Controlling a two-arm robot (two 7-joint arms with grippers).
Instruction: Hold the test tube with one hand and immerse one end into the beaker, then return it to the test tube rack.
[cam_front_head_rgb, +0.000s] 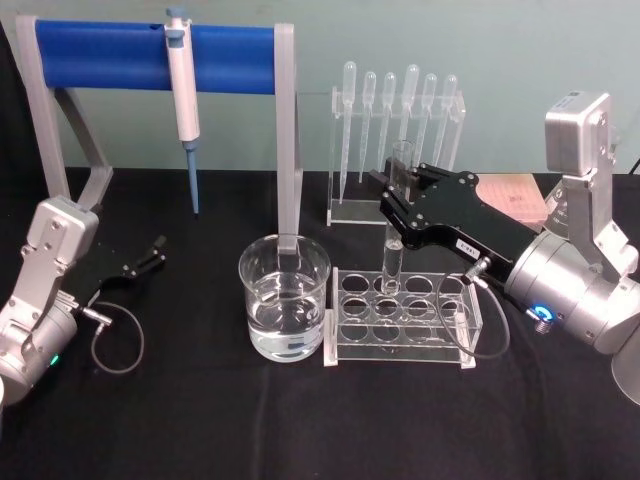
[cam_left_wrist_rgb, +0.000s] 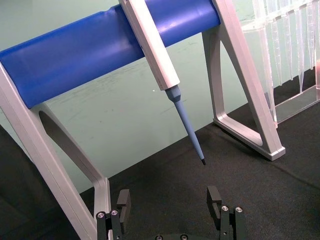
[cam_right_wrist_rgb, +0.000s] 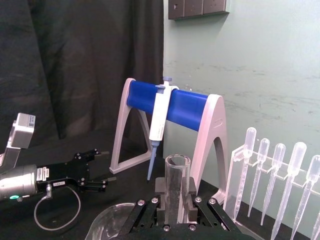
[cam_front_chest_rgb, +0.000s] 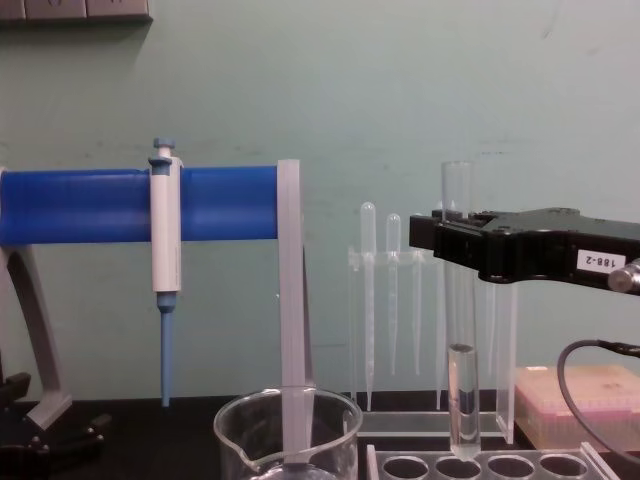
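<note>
The clear test tube (cam_front_head_rgb: 395, 225) stands upright, and my right gripper (cam_front_head_rgb: 397, 195) is shut on its upper part. Its round bottom sits at the top of a back-row hole in the clear rack (cam_front_head_rgb: 400, 361). From the chest view the test tube (cam_front_chest_rgb: 461, 400) reaches down from the right gripper (cam_front_chest_rgb: 455, 240) to the rack (cam_front_chest_rgb: 372, 460). In the right wrist view the test tube's open mouth (cam_right_wrist_rgb: 177, 167) rises between the fingers. The wide beaker (cam_front_head_rgb: 285, 300), part full of clear liquid, stands just left of the rack. My left gripper (cam_front_head_rgb: 152, 254) is held open above the table at the left.
A blue-barred stand (cam_front_head_rgb: 110, 55) at the back left holds a white-and-blue pipettor (cam_front_head_rgb: 182, 95). A clear holder with several plastic pipettes (cam_front_head_rgb: 400, 100) stands behind the rack. A pink box (cam_front_head_rgb: 515, 195) lies at the back right. Black cloth covers the table.
</note>
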